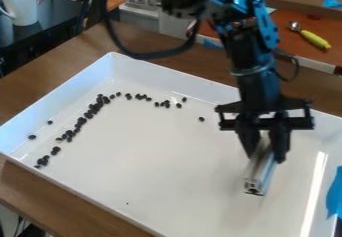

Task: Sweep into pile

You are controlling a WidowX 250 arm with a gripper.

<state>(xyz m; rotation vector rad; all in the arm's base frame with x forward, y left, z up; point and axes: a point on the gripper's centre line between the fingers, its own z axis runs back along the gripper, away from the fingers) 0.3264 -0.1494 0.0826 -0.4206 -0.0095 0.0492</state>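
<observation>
The gripper (264,153) hangs over the right part of a white tray (180,156), shut on a short metal bar (259,175) that points down and toward the camera. Small dark beans (90,112) lie in a curved band along the tray's left and back-left side, from the near left corner up to the back. A few single ones sit apart: one bean (201,119) left of the gripper, another (32,137) by the left wall. Whether the bar touches the tray floor I cannot tell.
The tray stands on a brown wooden table (40,93), its walls raised all round. Behind it lies a spoon with a yellow-green handle (314,39). A white mug (20,3) stands at the upper left, and blue tape (334,193) is at the right edge.
</observation>
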